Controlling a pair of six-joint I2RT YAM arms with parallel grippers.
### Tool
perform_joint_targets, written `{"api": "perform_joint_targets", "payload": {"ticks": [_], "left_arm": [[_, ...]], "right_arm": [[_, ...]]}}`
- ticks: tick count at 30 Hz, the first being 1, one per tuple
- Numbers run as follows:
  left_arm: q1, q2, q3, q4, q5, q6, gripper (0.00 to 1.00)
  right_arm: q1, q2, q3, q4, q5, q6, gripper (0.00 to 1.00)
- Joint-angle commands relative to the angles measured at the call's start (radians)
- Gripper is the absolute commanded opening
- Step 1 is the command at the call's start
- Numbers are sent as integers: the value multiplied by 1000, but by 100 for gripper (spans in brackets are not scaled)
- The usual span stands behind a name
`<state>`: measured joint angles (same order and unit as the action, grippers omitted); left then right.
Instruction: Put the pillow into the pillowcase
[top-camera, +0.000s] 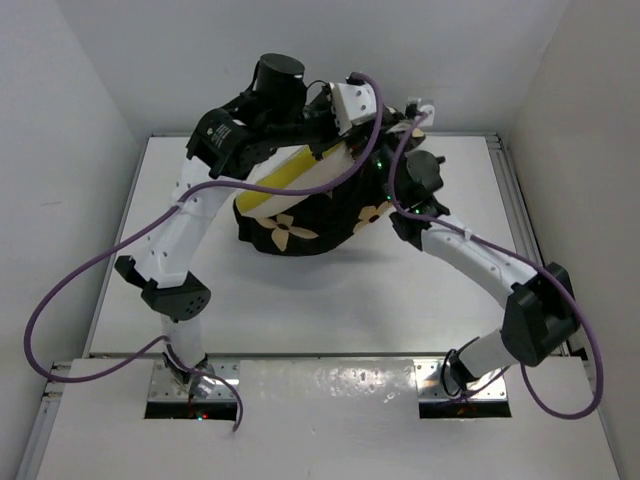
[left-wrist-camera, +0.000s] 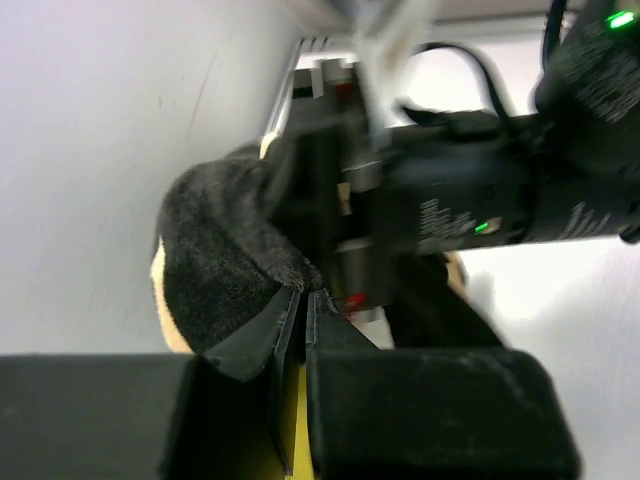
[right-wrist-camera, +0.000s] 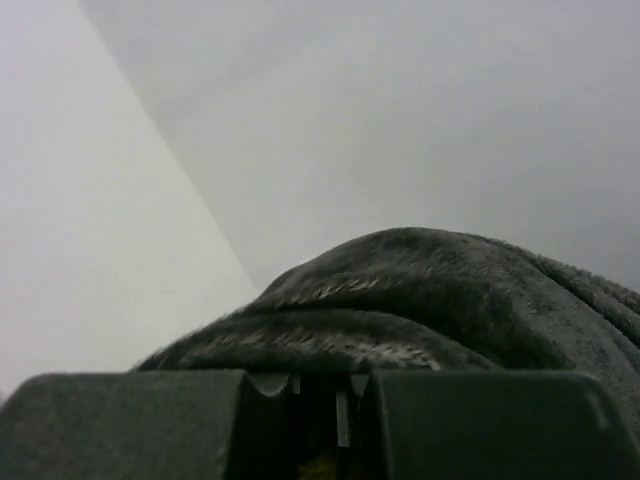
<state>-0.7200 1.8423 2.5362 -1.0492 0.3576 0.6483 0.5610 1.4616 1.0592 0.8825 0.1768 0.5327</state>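
Top external shows the pillowcase (top-camera: 300, 225) held up over the far part of the table (top-camera: 330, 300), the pillow (top-camera: 290, 172) partly inside with its yellow band showing. Our left gripper (left-wrist-camera: 303, 300) is clenched on black fabric, and our right gripper (right-wrist-camera: 318, 385) looks clamped on it too. We judge both things light, soft and floppy, best gripped at the case's hem.

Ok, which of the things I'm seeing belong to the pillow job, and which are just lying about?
Part of the job:
- pillowcase
- pillow, its yellow band showing at the case's upper edge
- left gripper and right gripper, both shut on the pillowcase fabric

Just there:
- purple cables
- table
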Motion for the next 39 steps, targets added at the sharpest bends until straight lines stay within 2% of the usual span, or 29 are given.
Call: {"api": "perform_joint_targets", "payload": {"ticks": [1,6,11,12,15,16,17,18,20,21,22,23,24,25,26,28,30,31,32,33,34,35,38,39], "left_arm": [[-125,-78,-27,-97,155,-58,0],[-85,-133,-54,-98,84,-39,0],[-15,-167,-109,-103,55,-39,0],[-7,-169,-113,-98,52,-50,0],[31,-170,-160,-60,-9,-70,0],[65,-166,-210,-26,-31,-79,0],[86,-163,-241,-5,-37,-96,0],[102,-160,-270,17,-42,-107,0],[163,-144,-350,93,-54,-145,0],[183,-140,-367,116,-52,-162,0],[221,-118,-370,153,-52,-192,0],[237,-108,-364,167,-49,-208,0],[249,-101,-355,176,-49,-219,0],[255,-88,-331,187,-51,-232,0],[251,-81,-317,190,-52,-236,0],[226,-68,-300,198,-54,-246,0],[203,-55,-292,201,-46,-256,0],[179,-42,-284,206,-43,-263,0],[166,-34,-277,209,-42,-271,0],[145,-26,-269,209,-37,-274,0],[133,-14,-263,207,-40,-274,0],[122,-9,-260,207,-42,-274,0],[94,-2,-257,198,-65,-269,0],[88,-2,-260,198,-77,-268,0]], "right_arm": [[-49,161,128,-333,309,-42,0],[-108,192,137,-477,355,76,0],[-128,146,76,-485,293,44,0],[-127,138,68,-497,265,39,0],[-142,91,45,-517,8,9,0],[-142,66,44,-546,-129,-43,9],[-135,53,45,-574,-173,-86,29],[-131,37,48,-615,-219,-126,68],[-124,-15,48,-767,-329,-262,84],[-122,-41,44,-828,-389,-305,98],[-124,-73,26,-955,-442,-401,99],[-128,-149,7,-1009,-561,-449,99],[-134,-197,-14,-1095,-610,-503,95],[-156,-246,-72,-1112,-644,-510,85],[-170,-339,-106,-1125,-710,-511,57],[-188,-438,-212,-1097,-691,-440,0],[-193,-556,-289,-1062,-651,-415,1],[-191,-585,-327,-1012,-599,-363,17],[-190,-604,-411,-987,-541,-328,65],[-188,-610,-451,-929,-440,-266,77],[-184,-601,-493,-891,-415,-235,89],[-168,-587,-557,-845,-401,-211,99],[-63,-529,-648,-592,-350,-157,99],[-32,-511,-659,-453,-347,-157,99]]}}
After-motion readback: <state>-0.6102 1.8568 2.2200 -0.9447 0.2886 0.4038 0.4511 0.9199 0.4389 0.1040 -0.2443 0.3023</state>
